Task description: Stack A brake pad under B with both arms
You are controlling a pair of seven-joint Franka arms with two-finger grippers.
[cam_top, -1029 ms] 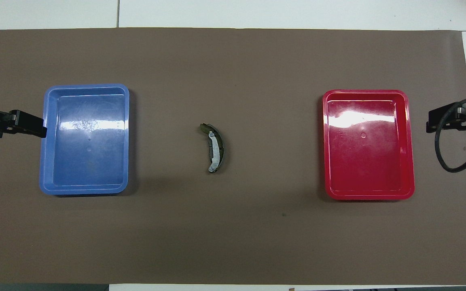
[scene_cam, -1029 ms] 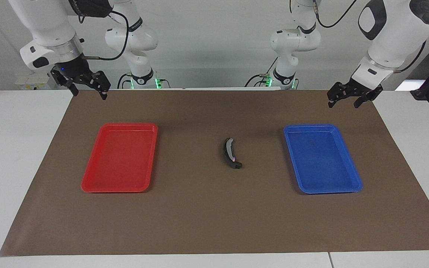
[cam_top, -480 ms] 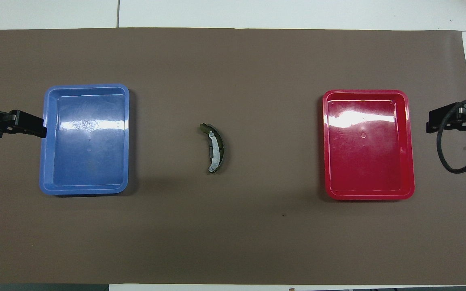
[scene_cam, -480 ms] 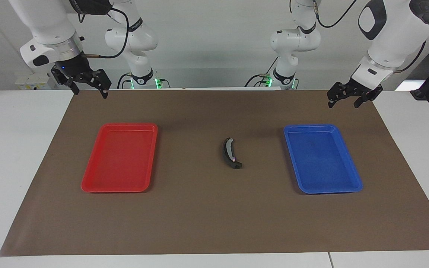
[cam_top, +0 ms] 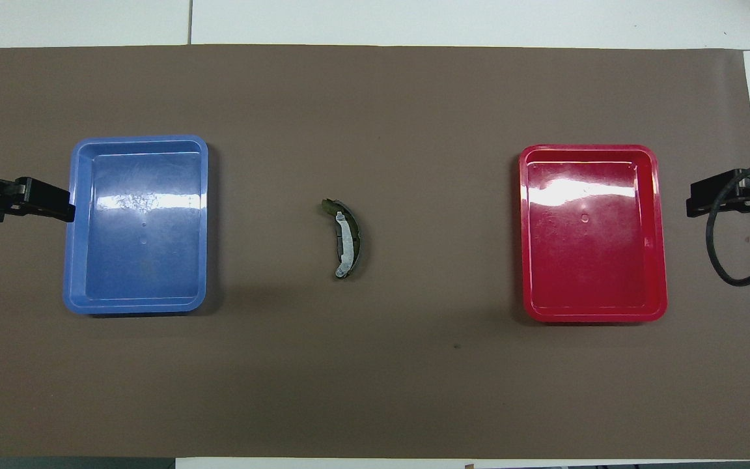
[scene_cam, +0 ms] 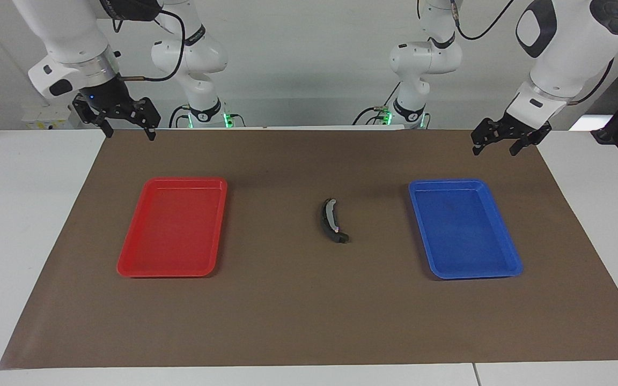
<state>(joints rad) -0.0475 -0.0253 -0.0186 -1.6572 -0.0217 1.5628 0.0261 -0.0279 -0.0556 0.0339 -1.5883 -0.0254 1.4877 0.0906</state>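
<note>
Right gripper (scene_cam: 125,119) hovers at upper left, both spread and empty like left gripper (scene_cam: 502,140); long dark crescent-shaped piece (scene_cam: 331,220) lies mid-frame, seemingly already stacked.

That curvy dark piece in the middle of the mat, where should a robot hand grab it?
Probably at the middle of the crescent-shaped piece, coming straight down from above. It lies on the brown mat between the trays, long and slim, so the fingers could close across its narrow width. The middle should balance better than either tip.

Crescent-shaped piece B (cam_top: 347,239) on brown mat (cam_top: 375,391), between blue tray (cam_top: 70,260) and red tray (cam_top: 660,260).
</note>
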